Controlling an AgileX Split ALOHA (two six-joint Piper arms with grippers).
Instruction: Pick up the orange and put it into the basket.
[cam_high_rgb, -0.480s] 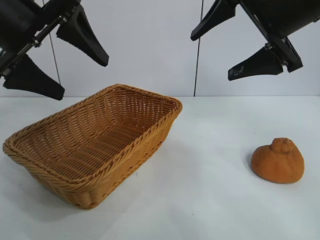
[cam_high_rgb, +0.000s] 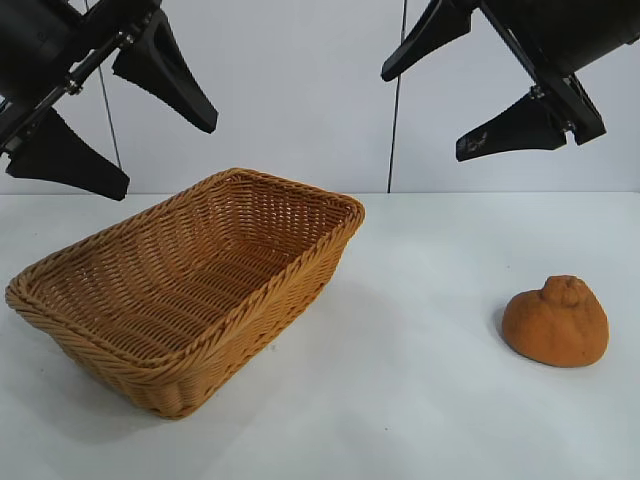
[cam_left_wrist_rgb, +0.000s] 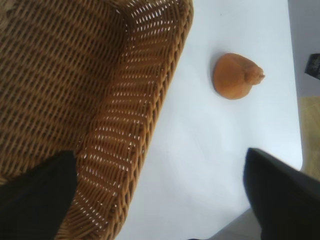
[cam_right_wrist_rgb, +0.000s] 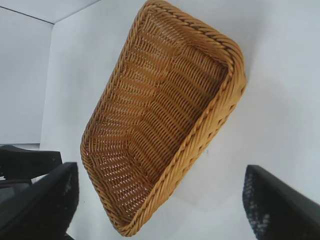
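Exterior view, both arms raised. My left gripper (cam_high_rgb: 115, 115) hangs high above the near-left end of the basket (cam_high_rgb: 290, 275), its two black fingers spread wide with nothing between them. My right gripper (cam_high_rgb: 470, 95) hangs at the same height on the other side, above the bare table (cam_high_rgb: 420, 400) between basket and fruit, its fingers likewise spread and empty.

The orange (cam_high_rgb: 556, 322) rests on the table at the right, well apart from the basket, its knob turned upward. No gripper touches it.

The basket stands on the table at the left, set at an angle, one short end toward the rear. Its interior holds nothing.

Left wrist view: the basket wall (cam_left_wrist_rgb: 135, 115) lies below the gripper, and the orange (cam_left_wrist_rgb: 236, 76) sits farther off on the white surface. Right wrist view: the whole basket (cam_right_wrist_rgb: 210, 130) appears between the two spread fingers (cam_right_wrist_rgb: 280, 205); the orange does not show here.
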